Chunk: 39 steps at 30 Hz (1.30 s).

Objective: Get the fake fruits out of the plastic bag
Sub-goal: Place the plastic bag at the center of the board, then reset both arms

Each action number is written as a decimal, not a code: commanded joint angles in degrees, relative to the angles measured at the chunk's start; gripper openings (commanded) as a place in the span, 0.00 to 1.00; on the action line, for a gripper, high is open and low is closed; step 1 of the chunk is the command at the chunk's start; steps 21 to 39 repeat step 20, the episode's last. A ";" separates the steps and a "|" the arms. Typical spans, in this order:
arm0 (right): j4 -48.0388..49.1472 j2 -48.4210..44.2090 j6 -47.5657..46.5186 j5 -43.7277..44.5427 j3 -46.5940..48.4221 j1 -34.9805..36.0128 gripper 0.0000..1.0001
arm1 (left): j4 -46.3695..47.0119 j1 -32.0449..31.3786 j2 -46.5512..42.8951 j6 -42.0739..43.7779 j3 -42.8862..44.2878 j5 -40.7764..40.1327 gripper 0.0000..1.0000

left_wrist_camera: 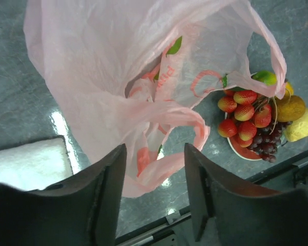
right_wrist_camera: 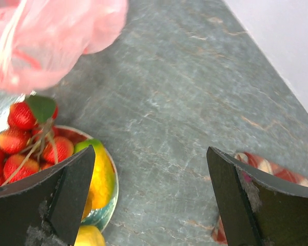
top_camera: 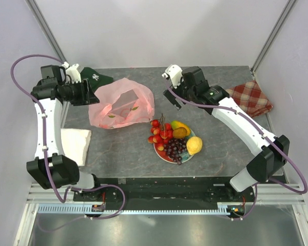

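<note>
Grey tabletop (top_camera: 118, 148) bears plastic bag (top_camera: 122, 105) just before left gripper (left_wrist_camera: 155, 154), seemingly apart.

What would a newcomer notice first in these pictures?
The crinkly pink plastic bag lying left of centre, and beside it the bright fake fruits heaped on a plate: red berries, dark grapes, a yellow lemon. The left gripper and right gripper both hang open, empty.
</note>
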 commanded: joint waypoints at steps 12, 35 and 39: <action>4.35 -3.73 3.25 17.27 4.44 -0.20 0.98 | 14.91 -5.93 -12.12 -1.58 12.96 -7.01 0.99; 4.79 -11.55 1.31 22.91 -2.24 -0.29 0.98 | 15.97 -10.86 -9.40 -2.98 16.49 -6.13 0.99; 4.79 -11.55 1.31 22.91 -2.24 -0.29 0.98 | 15.97 -10.86 -9.40 -2.98 16.49 -6.13 0.99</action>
